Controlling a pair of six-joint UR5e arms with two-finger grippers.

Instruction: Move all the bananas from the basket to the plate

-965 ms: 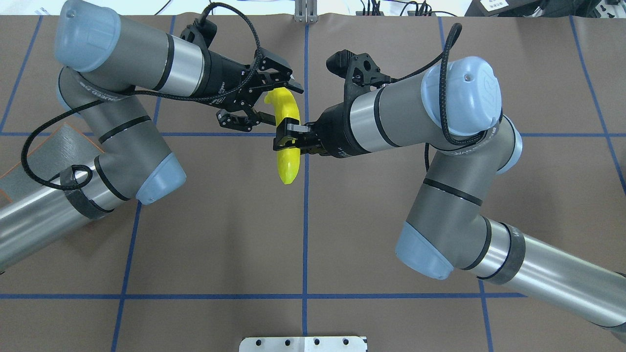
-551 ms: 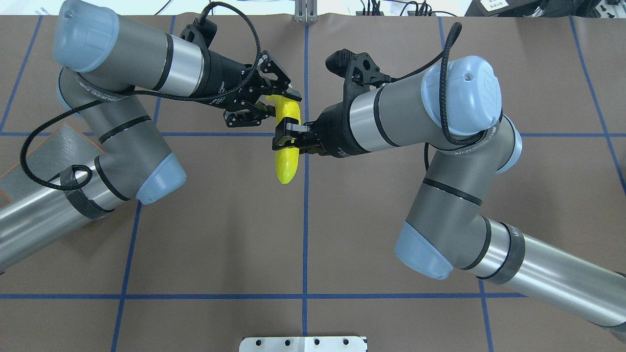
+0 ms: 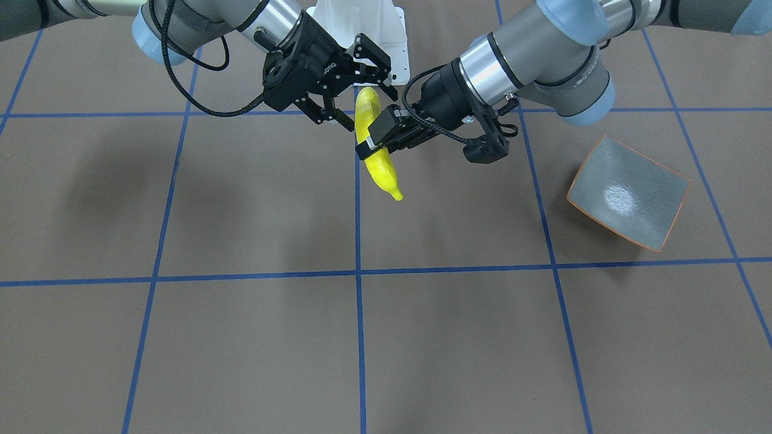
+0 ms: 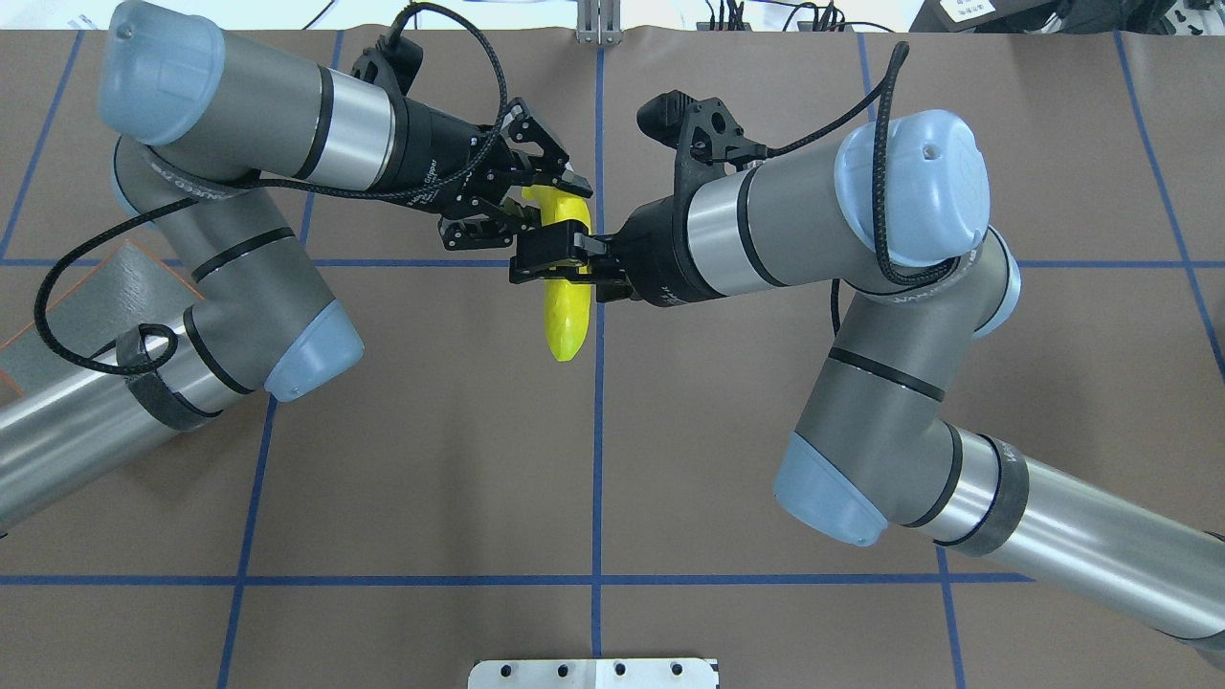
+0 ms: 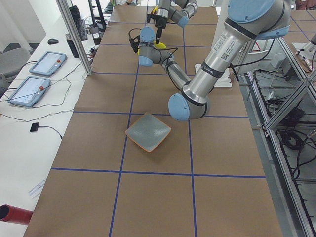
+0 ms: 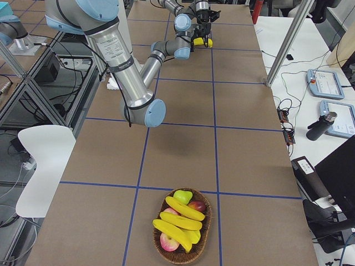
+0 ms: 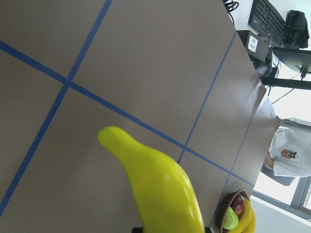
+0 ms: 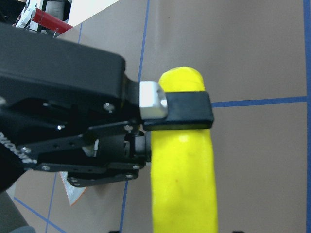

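Observation:
One yellow banana (image 3: 383,172) hangs in the air over the table's middle, between both grippers; it also shows in the overhead view (image 4: 567,321). My left gripper (image 3: 371,141) (image 4: 547,198) is shut on the banana. My right gripper (image 3: 365,99) (image 4: 553,263) is open, its fingers spread on either side of the banana. The right wrist view shows the banana (image 8: 184,184) with a left finger clamped across it. The grey-green, orange-rimmed plate (image 3: 627,193) (image 4: 67,297) lies bare on my left side. Several more bananas (image 6: 180,221) lie in the wicker basket (image 6: 206,244) at the table's right end.
The basket also holds a green apple (image 6: 182,195) and a red apple (image 6: 168,242). A white mounting bracket (image 4: 593,673) sits at the robot's base. Brown table cover with blue grid lines; both elbows hang over the near table.
My left gripper, open around the banana's far end a second ago, has shut on it. My right gripper, then shut on the banana's middle, has now opened. The banana has barely moved.

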